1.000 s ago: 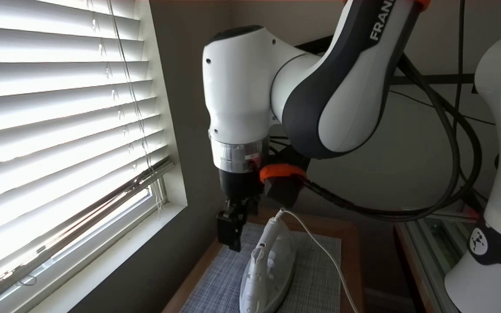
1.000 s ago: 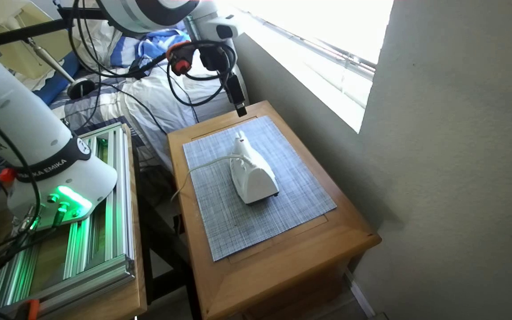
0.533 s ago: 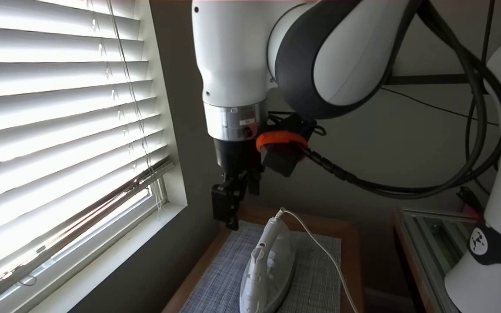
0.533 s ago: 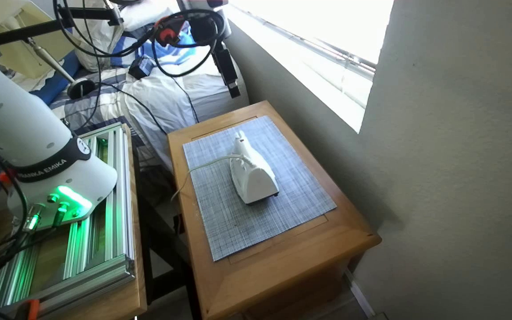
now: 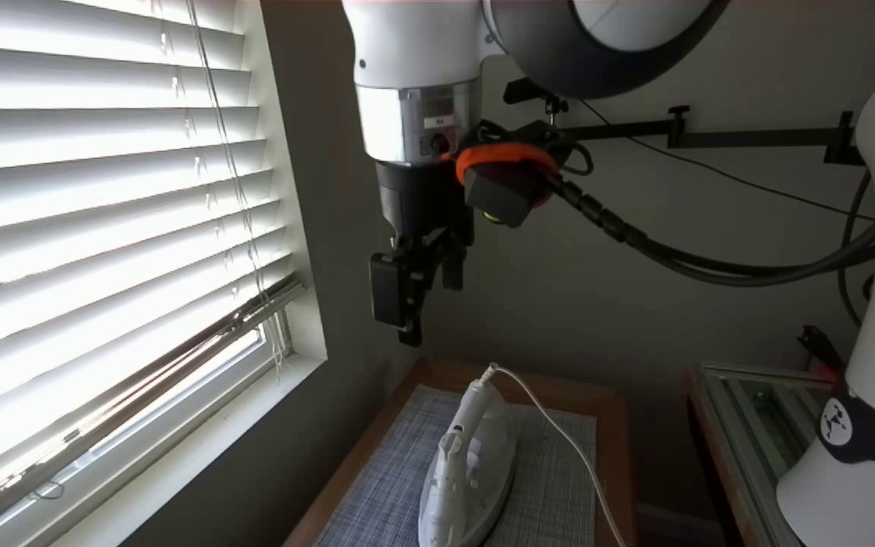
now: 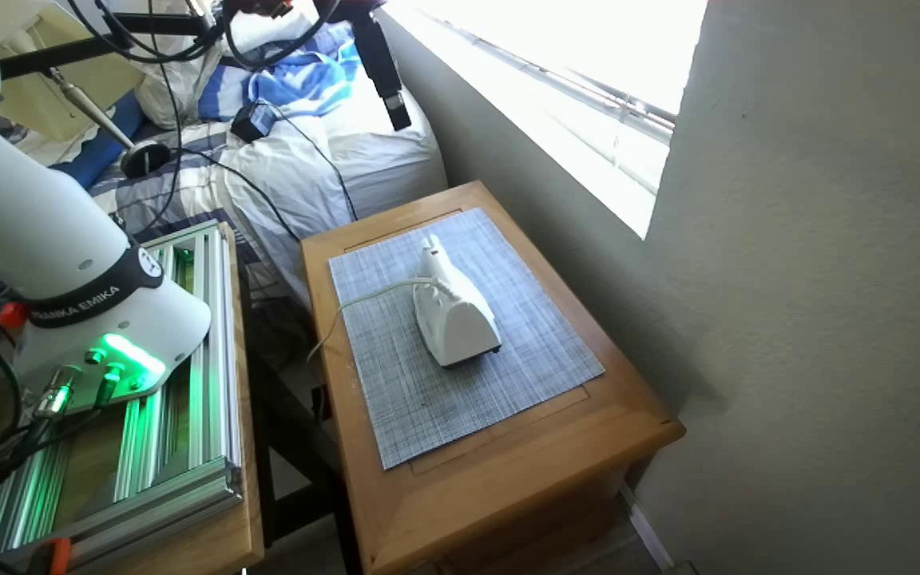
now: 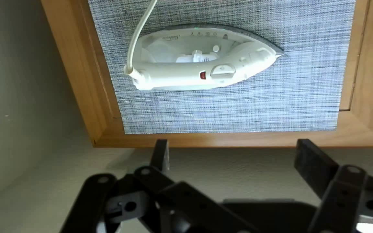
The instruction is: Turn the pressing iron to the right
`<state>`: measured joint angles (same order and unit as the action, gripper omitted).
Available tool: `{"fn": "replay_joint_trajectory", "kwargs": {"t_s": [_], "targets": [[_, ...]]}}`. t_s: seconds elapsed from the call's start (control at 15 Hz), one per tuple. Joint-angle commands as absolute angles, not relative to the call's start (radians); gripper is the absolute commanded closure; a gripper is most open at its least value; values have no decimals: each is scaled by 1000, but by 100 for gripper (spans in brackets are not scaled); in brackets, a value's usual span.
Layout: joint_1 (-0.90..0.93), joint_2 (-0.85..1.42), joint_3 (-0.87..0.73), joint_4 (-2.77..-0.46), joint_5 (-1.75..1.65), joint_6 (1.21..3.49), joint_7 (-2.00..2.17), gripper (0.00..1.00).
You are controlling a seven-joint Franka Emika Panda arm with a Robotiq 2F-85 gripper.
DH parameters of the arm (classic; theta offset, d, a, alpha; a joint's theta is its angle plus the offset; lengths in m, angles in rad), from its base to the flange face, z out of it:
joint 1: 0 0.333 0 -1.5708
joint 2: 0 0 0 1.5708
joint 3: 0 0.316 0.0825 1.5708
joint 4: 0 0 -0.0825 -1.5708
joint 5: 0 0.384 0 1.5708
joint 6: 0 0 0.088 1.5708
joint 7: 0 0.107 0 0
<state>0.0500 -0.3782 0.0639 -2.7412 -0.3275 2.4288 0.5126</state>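
Observation:
The white pressing iron [image 5: 459, 471] lies flat on a grey woven mat on a small wooden table. In an exterior view [image 6: 460, 323] its blunt heel faces the camera and its nose points away. In the wrist view the iron [image 7: 173, 77] lies sideways, nose to the right, cord [image 7: 138, 35] leaving the handle's left end. My gripper [image 5: 431, 308] hangs in the air, high above the table's window side and apart from the iron. In the wrist view the gripper [image 7: 232, 144] has its fingers wide apart with nothing between them.
The mat [image 6: 524, 351] covers much of the wooden table [image 6: 508, 479]. A wall and window with blinds [image 5: 103, 190] run along one side. A bed [image 6: 380, 176] stands beyond the table. The robot's base frame [image 6: 220, 359] stands beside it.
My gripper has risen well above the table and away from the iron. The iron, its cord and the mat have not moved.

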Motion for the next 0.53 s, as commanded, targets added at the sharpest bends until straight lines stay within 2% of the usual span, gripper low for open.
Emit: {"fn": "replay_joint_trajectory", "kwargs": {"t_s": [0.0, 0.47], "targets": [[4, -396, 114, -2742, -302, 2425, 493, 0], [-5, -387, 127, -2744, -305, 2425, 496, 0]]}}
